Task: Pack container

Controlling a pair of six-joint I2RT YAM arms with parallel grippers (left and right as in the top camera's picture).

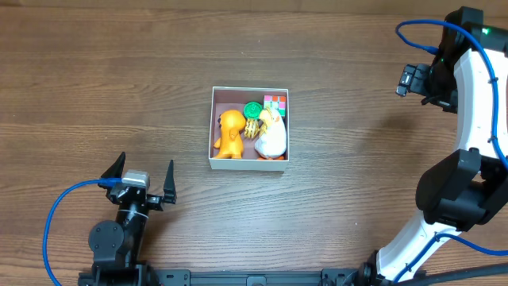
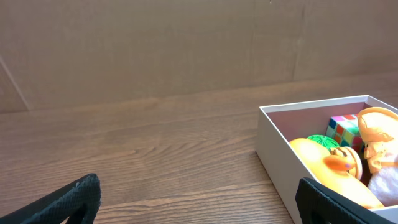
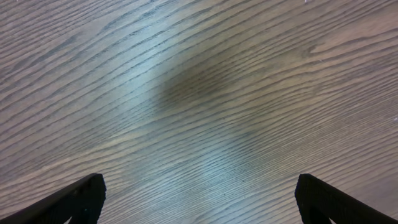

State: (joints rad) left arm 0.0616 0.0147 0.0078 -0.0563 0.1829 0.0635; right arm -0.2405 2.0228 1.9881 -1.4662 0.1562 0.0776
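The container (image 1: 250,163) is a shallow white-walled square box at the table's middle. Inside it lie an orange toy figure (image 1: 231,133), a white duck-like toy (image 1: 271,138), a green round toy (image 1: 253,109) and a small colour-cube (image 1: 275,103). The left wrist view shows the container (image 2: 278,149) from the side with the orange toy (image 2: 336,174) and colour-cube (image 2: 344,129). My left gripper (image 1: 144,179) stands open near the front left, well short of the box. Far to the right, my right gripper (image 1: 410,81) hangs open over bare wood, nothing between its fingers (image 3: 81,196).
A brown wood-grain table (image 1: 119,79) surrounds the box. Blue cables (image 1: 59,214) trail from both arms. The right arm's white links (image 1: 476,103) rise along the right edge.
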